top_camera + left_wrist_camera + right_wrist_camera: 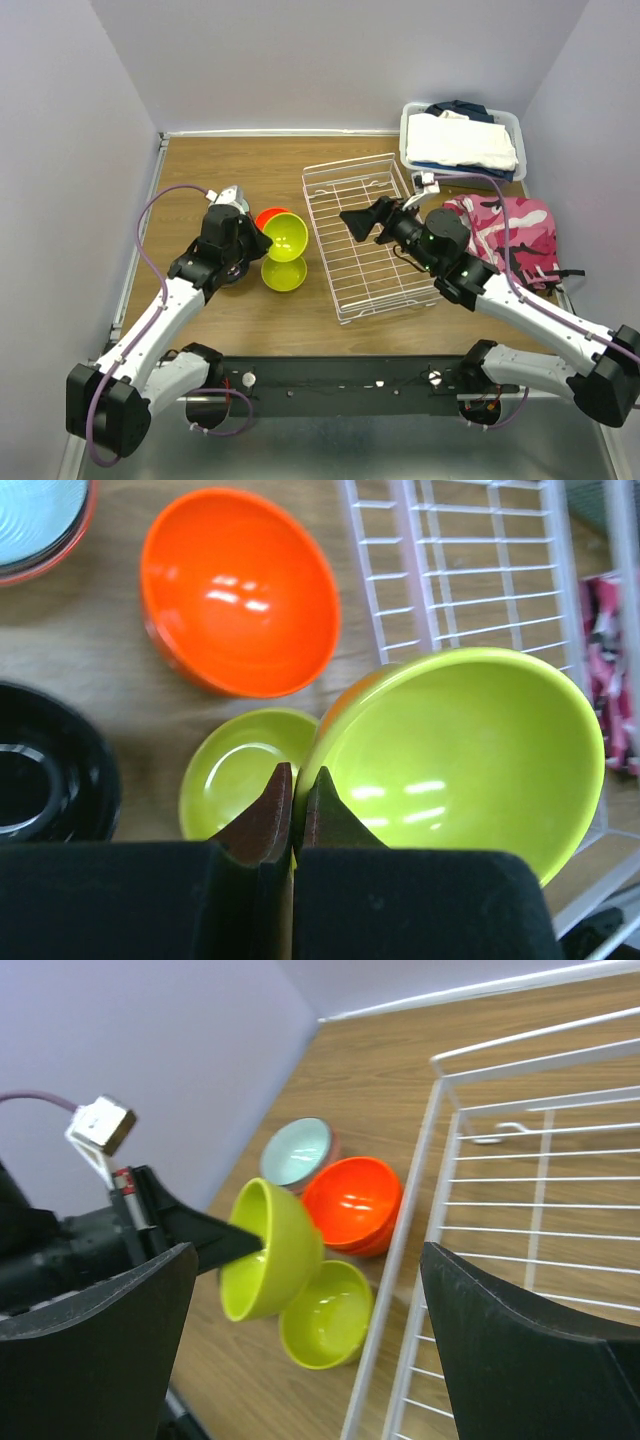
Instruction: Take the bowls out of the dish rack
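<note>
My left gripper [262, 240] [297, 780] is shut on the rim of a lime-green bowl [286, 235] [470, 750] [275, 1250], held tilted above the table left of the dish rack [370, 240] [470, 570] [500, 1210]. Under it a second lime-green bowl [284, 274] [240, 770] [325, 1315] sits on the wood. An orange bowl [266, 214] [240, 590] [355, 1200] and a pale blue bowl [35, 510] [300, 1150] stand just behind. A dark-inside bowl [40, 770] is at the left. My right gripper [365, 222] [308, 1260] hangs open over the rack, holding nothing. No bowl shows inside the rack.
A white bin of folded clothes [460, 140] stands at the back right. A pink camouflage cloth [510, 235] lies right of the rack. Walls close in on the left, back and right.
</note>
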